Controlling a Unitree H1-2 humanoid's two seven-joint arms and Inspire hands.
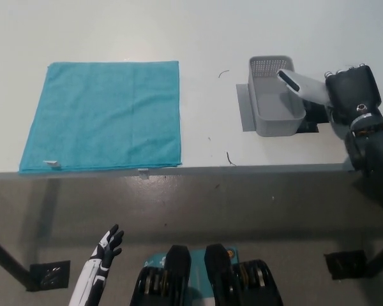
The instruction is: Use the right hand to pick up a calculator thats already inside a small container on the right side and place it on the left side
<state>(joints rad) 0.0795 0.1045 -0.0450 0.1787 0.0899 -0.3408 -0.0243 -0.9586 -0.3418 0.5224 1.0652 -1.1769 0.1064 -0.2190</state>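
Observation:
A grey calculator [302, 87] hangs tilted over the right rim of the small grey perforated container [273, 108], seen edge-on. My black right hand [352, 92] is shut on the calculator's right end, just right of the container. The container stands on a grey base plate [245, 108] at the right of the white table [204, 38]. A teal cloth [105, 115] lies flat on the left side. My white left hand [101, 260] rests low at the lower left, below the table's front edge, fingers apart and holding nothing.
The table's front edge [179, 171] runs across the middle of the picture. Small dark marks [229, 157] lie between the cloth and the container. A white tag [51, 164] sits at the cloth's near left corner.

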